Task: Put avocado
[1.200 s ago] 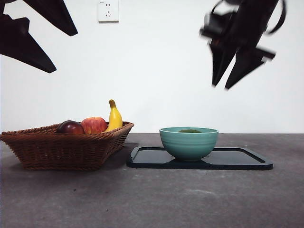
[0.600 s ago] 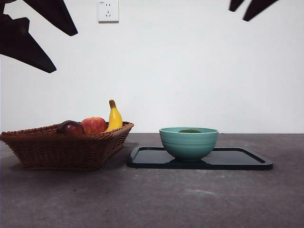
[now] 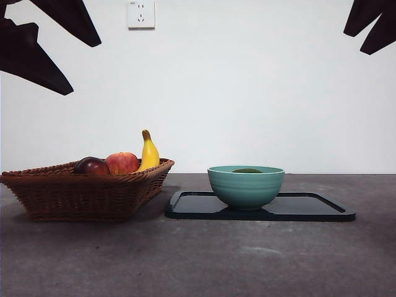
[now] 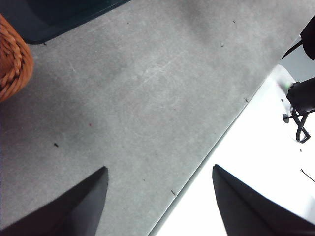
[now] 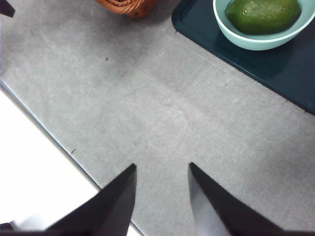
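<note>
The dark green avocado (image 3: 247, 171) lies inside the teal bowl (image 3: 245, 187), only its top showing above the rim. The right wrist view shows it whole (image 5: 263, 14) in the bowl (image 5: 246, 43). The bowl stands on a black tray (image 3: 309, 209). My right gripper (image 3: 354, 42) is high at the top right corner, far above and to the right of the bowl; its own view shows it open and empty (image 5: 162, 164). My left gripper (image 3: 85, 68) waits high at the top left, open and empty (image 4: 159, 167).
A wicker basket (image 3: 80, 195) stands left of the tray and holds a dark red fruit (image 3: 91, 165), a red apple (image 3: 122, 162) and a banana (image 3: 149, 151). The table's front edge (image 4: 197, 172) lies below both grippers.
My right gripper has risen from above the bowl and moved up and right to the top corner. The left gripper, bowl and avocado have not moved.
</note>
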### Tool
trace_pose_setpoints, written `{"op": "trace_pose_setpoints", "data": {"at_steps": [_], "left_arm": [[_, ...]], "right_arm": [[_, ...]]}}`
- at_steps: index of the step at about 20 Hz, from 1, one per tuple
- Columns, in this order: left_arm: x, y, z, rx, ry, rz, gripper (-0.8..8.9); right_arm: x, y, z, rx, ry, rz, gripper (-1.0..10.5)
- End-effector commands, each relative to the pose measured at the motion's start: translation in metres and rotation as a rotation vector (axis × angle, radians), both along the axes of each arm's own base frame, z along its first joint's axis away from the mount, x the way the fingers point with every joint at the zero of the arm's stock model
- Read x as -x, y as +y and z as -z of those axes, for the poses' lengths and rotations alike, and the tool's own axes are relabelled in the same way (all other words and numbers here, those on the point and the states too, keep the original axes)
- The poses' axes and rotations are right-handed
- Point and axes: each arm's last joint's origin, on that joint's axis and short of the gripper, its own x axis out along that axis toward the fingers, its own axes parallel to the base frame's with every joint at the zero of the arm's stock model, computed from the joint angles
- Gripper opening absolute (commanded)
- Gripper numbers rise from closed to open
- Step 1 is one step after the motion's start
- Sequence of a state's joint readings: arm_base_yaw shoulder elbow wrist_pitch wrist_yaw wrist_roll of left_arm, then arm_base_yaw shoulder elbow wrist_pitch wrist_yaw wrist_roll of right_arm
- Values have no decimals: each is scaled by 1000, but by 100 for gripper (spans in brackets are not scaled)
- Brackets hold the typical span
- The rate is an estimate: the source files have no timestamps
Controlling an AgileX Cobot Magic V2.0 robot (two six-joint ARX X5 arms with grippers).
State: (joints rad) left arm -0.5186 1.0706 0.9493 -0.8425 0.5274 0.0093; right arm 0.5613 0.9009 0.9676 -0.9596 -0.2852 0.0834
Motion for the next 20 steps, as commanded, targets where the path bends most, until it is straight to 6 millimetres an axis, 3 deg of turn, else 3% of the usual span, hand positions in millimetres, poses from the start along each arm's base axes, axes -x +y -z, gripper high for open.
{"op": "trace_pose_setpoints", "data": {"at_steps": [1,3,5,6,20], "left_arm": [[-1,-2,-3,8,-14,16,338],[-1,-2,-3,8,-15,16,272],[-1,-2,-3,8,-15,16,89],[-1,-2,-3,8,-15,16,1],[-1,-2,-3,8,-14,16,7]], "right_arm": [[-1,2,-3,-12,-3,-1,170],[-1,2,-3,-12,-3,-2,126],[-1,2,-2,-12,-3,-2,9],[-1,2,-2,-12,-3,-2,9],[-3,3,-5,-32,-35,-1,9]]}}
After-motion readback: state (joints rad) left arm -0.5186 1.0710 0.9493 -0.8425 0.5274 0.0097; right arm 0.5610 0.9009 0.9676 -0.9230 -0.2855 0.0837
